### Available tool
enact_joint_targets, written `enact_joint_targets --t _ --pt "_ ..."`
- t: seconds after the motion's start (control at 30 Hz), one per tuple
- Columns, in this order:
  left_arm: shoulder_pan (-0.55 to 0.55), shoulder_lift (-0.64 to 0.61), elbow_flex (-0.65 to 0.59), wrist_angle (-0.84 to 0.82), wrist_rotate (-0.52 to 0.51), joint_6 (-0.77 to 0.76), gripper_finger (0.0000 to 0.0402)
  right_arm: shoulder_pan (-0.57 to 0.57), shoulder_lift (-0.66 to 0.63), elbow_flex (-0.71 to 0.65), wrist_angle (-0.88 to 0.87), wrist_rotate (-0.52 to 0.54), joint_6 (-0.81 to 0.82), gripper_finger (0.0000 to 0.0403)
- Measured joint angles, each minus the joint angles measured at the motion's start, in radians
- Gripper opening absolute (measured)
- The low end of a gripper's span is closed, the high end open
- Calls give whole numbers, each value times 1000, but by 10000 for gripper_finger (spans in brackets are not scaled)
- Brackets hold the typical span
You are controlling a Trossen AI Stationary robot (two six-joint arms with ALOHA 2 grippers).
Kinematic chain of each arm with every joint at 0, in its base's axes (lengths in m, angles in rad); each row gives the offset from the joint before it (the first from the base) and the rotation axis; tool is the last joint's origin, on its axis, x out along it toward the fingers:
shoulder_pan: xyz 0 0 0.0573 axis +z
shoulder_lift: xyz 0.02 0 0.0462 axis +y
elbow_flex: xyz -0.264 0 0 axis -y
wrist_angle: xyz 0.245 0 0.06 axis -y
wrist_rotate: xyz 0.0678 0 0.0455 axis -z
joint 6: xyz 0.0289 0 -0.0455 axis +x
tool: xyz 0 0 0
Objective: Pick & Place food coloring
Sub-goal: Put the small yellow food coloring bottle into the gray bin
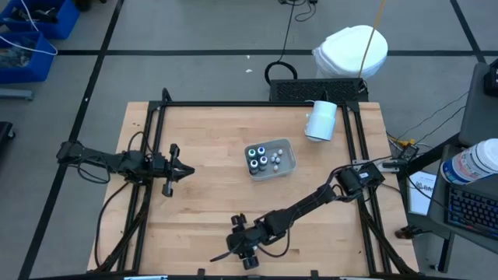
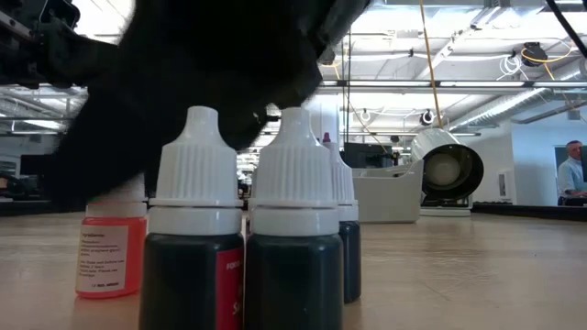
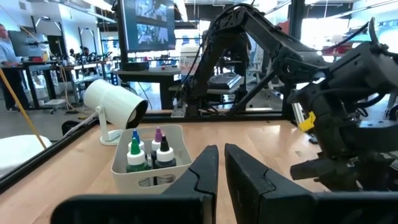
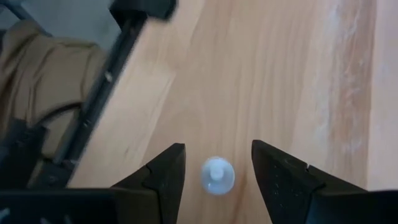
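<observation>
While the right claw (image 1: 243, 250) hangs low over the counter's (image 1: 202, 210) near edge, at about six o'clock in the high view, the small grey rectangular tray (image 1: 284, 166) sits near the middle, already holding several dark round food-colouring bottles (image 1: 262, 161). The left claw (image 1: 173, 169) waits at nine o'clock, well apart from the tray. A large white cylinder (image 1: 320, 120) lies at one o'clock.

From counter level, four white-capped bottles stand close together: two dark ones (image 2: 293, 243) in front, an orange one (image 2: 111, 247) at nine o'clock under the dark arm, and one more behind. My worry is crowding: a finger coming down could knock a neighbour over.

Through the left wrist camera, the left claw's (image 3: 221, 180) fingers are nearly shut on nothing, and the tray (image 3: 127, 171) with its bottles lies ahead at ten o'clock.

Looking straight down from the right wrist, the right claw (image 4: 217, 168) stands wide, one white bottle cap (image 4: 217, 174) between its fingers and about midway. I judge that closing off-centre could tip or push the bottle instead of gripping it, and the counter's edge is near.
</observation>
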Motion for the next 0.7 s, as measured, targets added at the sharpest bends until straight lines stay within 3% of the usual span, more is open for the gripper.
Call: enact_joint_targets --t 0.3,0.63,0.7 --pt "0 0 0 -1 0 2 37 0 2 -1 -2 -28 11 148" --pt "0 0 0 -2 0 3 37 -9 1 0 1 -34 28 45" --pt "0 0 0 -2 0 3 37 -15 -4 0 -4 -59 29 44"
